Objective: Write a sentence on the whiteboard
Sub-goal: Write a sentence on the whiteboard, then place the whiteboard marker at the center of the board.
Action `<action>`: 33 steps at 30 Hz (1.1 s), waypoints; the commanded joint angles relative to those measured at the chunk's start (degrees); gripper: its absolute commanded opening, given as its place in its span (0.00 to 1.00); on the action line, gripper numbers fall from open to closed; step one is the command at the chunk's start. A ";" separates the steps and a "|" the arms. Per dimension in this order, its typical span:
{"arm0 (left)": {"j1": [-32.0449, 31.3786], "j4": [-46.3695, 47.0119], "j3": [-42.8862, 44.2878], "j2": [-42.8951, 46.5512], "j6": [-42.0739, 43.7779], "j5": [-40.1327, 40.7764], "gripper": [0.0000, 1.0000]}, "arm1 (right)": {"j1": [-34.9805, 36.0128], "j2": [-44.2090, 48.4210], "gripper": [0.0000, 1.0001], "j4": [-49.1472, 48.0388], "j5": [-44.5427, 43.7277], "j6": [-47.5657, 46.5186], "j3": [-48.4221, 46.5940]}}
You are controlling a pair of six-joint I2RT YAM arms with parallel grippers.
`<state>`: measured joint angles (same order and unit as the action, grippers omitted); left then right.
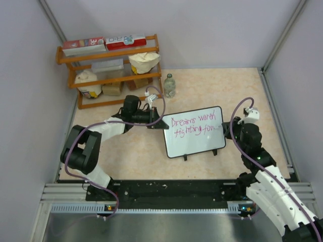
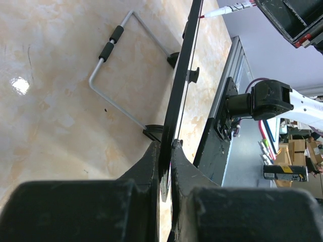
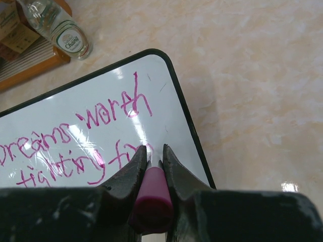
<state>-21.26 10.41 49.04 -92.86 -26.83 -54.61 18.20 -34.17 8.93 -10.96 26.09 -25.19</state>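
The whiteboard [image 1: 196, 146] stands tilted on the table, black-framed, with the sentence [image 1: 194, 125] in pink marker on two lines, "Dreams worth fighting for". My left gripper [image 1: 155, 123] is shut on the board's left edge; in the left wrist view the fingers [image 2: 166, 147] pinch the board's frame [image 2: 182, 80] edge-on. My right gripper [image 3: 155, 154] is shut on a pink marker [image 3: 151, 194]. The marker's tip rests at the end of the word "for" in the sentence [image 3: 75, 146], near the right side of the whiteboard [image 3: 101, 93]. The left wrist view shows the marker [image 2: 229, 8] touching the board's far end.
A wooden shelf [image 1: 113, 68] with boxes, bags and containers stands at the back left. A clear bottle [image 1: 169, 85] stands beside it, behind the board, and the right wrist view shows the bottle [image 3: 60, 30] too. The board's wire stand [image 2: 108, 48] rests on the table behind it.
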 commanded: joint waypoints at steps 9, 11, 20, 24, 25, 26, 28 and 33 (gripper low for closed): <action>0.43 0.66 -0.96 5.49 3.45 7.32 0.15 | -0.62 8.32 0.00 10.92 6.74 2.21 -9.08; 0.43 1.10 -1.66 6.63 3.63 8.37 0.34 | -0.53 9.65 0.00 13.91 8.23 3.00 -9.35; 0.51 1.28 -4.30 13.39 4.94 12.59 0.76 | -0.53 14.83 0.00 24.45 14.55 7.66 -9.26; 0.51 1.71 -6.23 18.41 5.38 16.98 0.95 | -0.53 15.45 0.00 27.80 17.19 10.46 -7.86; 0.51 2.06 -7.28 19.55 5.30 17.86 0.98 | -0.62 15.71 0.00 28.42 18.85 11.17 -7.42; 0.51 2.50 -7.90 21.82 5.30 18.65 0.98 | -0.62 16.15 0.00 28.77 19.74 12.05 -6.81; 0.51 3.21 -9.30 24.03 5.56 20.84 0.99 | -0.53 16.77 0.00 29.57 22.19 14.34 -4.52; 0.51 4.79 -12.03 30.54 6.08 24.55 0.99 | -0.53 18.61 0.00 29.83 27.92 20.22 0.92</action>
<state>-20.97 10.96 38.98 -66.65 -22.22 -34.50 18.17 -16.93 37.50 10.72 40.36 -27.29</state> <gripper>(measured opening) 0.987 0.114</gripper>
